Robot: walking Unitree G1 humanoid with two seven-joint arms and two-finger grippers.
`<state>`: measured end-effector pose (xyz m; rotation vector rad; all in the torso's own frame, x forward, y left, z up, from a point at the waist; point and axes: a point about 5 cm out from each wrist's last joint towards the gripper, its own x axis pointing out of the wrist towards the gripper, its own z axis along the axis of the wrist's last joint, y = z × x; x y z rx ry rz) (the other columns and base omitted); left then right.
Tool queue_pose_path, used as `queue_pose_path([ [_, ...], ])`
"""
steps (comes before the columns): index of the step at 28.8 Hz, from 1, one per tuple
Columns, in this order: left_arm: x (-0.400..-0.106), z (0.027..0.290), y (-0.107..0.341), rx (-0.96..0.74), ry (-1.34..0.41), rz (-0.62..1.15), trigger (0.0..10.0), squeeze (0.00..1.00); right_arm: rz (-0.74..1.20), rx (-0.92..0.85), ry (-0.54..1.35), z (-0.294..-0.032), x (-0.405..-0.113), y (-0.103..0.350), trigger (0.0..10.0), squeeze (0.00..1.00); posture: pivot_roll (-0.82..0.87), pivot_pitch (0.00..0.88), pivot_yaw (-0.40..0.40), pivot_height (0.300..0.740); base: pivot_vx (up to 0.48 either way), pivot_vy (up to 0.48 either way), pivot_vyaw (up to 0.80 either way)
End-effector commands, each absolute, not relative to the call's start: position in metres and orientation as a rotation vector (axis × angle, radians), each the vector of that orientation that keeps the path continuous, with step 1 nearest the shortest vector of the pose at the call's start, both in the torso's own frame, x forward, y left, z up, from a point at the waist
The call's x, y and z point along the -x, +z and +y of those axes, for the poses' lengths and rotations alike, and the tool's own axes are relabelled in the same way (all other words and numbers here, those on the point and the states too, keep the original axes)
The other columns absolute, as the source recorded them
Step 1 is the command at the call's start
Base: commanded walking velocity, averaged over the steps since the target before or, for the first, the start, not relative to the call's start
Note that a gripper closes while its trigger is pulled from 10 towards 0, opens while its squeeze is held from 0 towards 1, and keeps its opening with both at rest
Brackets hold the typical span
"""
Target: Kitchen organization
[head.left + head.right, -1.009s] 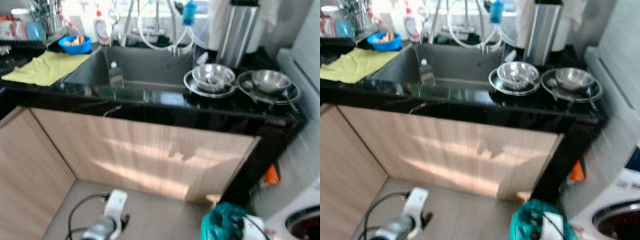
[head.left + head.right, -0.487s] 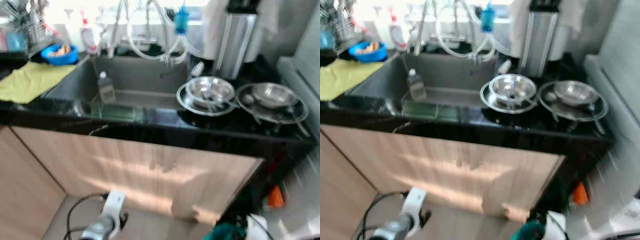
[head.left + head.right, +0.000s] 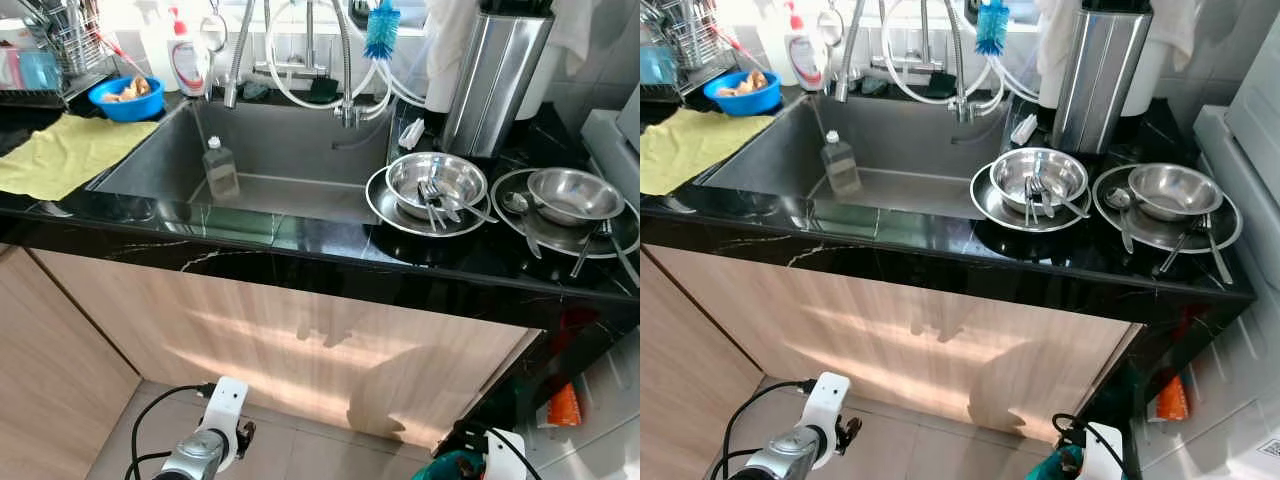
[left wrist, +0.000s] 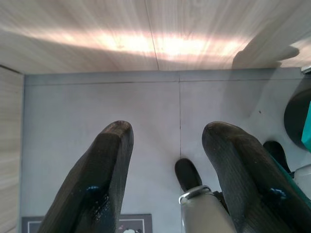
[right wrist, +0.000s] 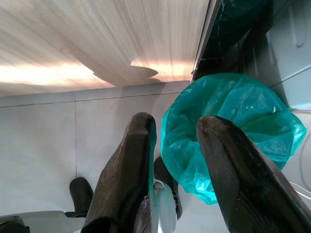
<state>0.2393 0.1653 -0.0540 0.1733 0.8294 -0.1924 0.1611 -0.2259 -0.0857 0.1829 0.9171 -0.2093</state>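
Two steel bowls sit on steel plates on the black counter (image 3: 300, 243), right of the sink (image 3: 300, 140). The nearer bowl (image 3: 436, 182) holds several pieces of cutlery; spoons and forks lie around the other bowl (image 3: 575, 195). A small clear bottle (image 3: 221, 170) stands inside the sink. Both arms hang low in front of the cabinet. My left gripper (image 4: 167, 127) is open over the grey floor, holding nothing. My right gripper (image 5: 177, 119) is open too, above a teal bag (image 5: 228, 121) on the floor.
A yellow cloth (image 3: 60, 155), a blue bowl (image 3: 127, 97), a spray bottle (image 3: 188, 60) and a dish rack (image 3: 60, 45) line the counter's left. A steel canister (image 3: 495, 80) and blue brush (image 3: 382, 20) stand behind the bowls. A white appliance (image 3: 1250, 120) flanks the right; wooden cabinet fronts (image 3: 300, 340) lie below.
The camera has shifted and steadied, so the counter now looks sharp and closer. Nothing on the counter has moved, and both arms still hang low.
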Motion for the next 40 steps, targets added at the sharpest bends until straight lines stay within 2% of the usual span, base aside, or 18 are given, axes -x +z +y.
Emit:
queue_pose_path([
  [1, -0.2340, 0.1678, -0.0577, -0.162, -0.181, 0.860, 10.0, 0.00, 0.920, -0.199, -0.219, -0.2246, -0.1600, -0.0866, 10.0, 0.00, -0.13, 0.000, 0.037, 0.740, 0.000, 0.285, -0.55],
  [5, -0.2341, 0.1678, -0.0576, -0.162, -0.182, 0.860, 10.0, 0.00, 0.926, -0.202, -0.223, -0.2243, -0.1596, -0.0869, 10.0, 0.00, -0.13, 0.000, 0.038, 0.740, 0.000, 0.283, -0.78],
  [17, -0.2343, 0.1675, -0.0575, -0.162, -0.185, 0.858, 10.0, 0.00, 0.907, -0.203, -0.231, -0.2243, -0.1607, -0.0861, 10.0, 0.00, -0.12, 0.000, 0.041, 0.740, 0.000, 0.288, 0.00],
  [21, -0.2339, 0.1679, -0.0577, -0.164, -0.185, 0.861, 10.0, 0.00, 0.915, -0.211, -0.229, -0.2232, -0.1600, -0.0868, 10.0, 0.00, -0.12, 0.000, 0.044, 0.740, 0.000, 0.403, -0.70],
  [27, -0.2347, 0.1684, -0.0571, -0.185, -0.187, 0.852, 10.0, 0.00, 0.907, -0.207, -0.226, -0.2227, -0.1609, -0.0864, 10.0, 0.00, -0.11, 0.000, 0.047, 0.740, 0.000, 0.382, 0.00],
  [40, -0.2411, 0.1667, -0.0521, -0.161, -0.185, 0.804, 10.0, 0.00, 0.901, -0.217, -0.226, -0.2204, -0.1618, -0.0864, 10.0, 0.00, -0.11, 0.000, 0.057, 0.740, 0.000, 0.000, 0.00],
])
